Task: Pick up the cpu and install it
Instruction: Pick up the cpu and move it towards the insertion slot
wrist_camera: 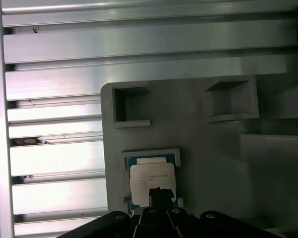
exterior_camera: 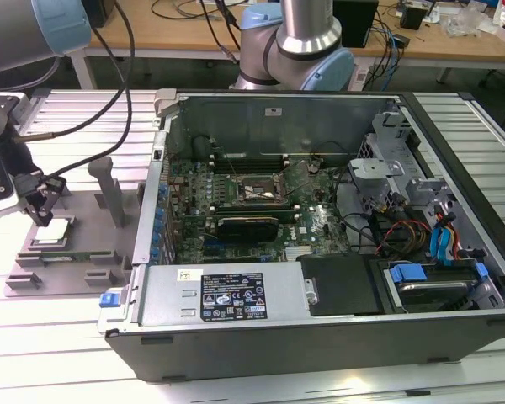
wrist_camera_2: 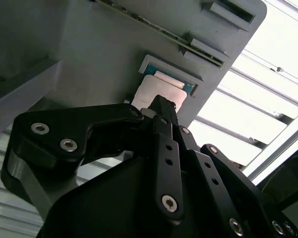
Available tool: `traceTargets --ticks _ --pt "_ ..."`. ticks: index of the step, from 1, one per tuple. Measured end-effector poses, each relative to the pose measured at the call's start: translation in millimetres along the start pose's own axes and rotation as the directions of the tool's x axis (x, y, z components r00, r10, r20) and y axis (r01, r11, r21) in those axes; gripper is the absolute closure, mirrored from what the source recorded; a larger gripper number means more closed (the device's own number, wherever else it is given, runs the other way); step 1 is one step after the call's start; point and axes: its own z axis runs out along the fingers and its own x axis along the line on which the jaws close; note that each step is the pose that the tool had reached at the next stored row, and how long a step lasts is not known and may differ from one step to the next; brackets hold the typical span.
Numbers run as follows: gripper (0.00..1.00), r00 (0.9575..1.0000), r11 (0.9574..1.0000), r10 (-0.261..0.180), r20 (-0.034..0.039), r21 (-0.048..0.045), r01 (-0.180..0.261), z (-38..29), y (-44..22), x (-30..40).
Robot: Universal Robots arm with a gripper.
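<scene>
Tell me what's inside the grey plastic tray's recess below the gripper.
A flat, silver-topped square cpu lies in the tray recess. The black gripper covers one edge; whatever is beneath the chip is hidden.

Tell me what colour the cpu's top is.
The cpu top is pale silver-grey, seen best in the first wrist view.

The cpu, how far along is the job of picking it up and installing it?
Early stage. Done: the gripper sits at the grey tray, right over the cpu. In hand: nothing lifted; the cpu lies flat in its recess on the tray, and I cannot tell whether the gripper touches it. Left: the pick-up and the install; the socket in the open computer case lies toward the exterior view's right.
</scene>
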Motion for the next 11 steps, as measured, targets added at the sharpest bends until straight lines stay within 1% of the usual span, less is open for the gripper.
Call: traceTargets --ticks 5,10,11 --pt "0.89 0.9997 0.9997 -0.023 -0.0008 -0.0006 0.023 1.8 0.0 0.0" --pt "0.89 0.9997 0.9997 -0.023 -0.0007 -0.0007 0.023 1.9 0.0 0.0" --pt "0.83 0.9997 0.9997 -0.023 -0.0007 -0.0007 0.023 1.9 0.0 0.0"
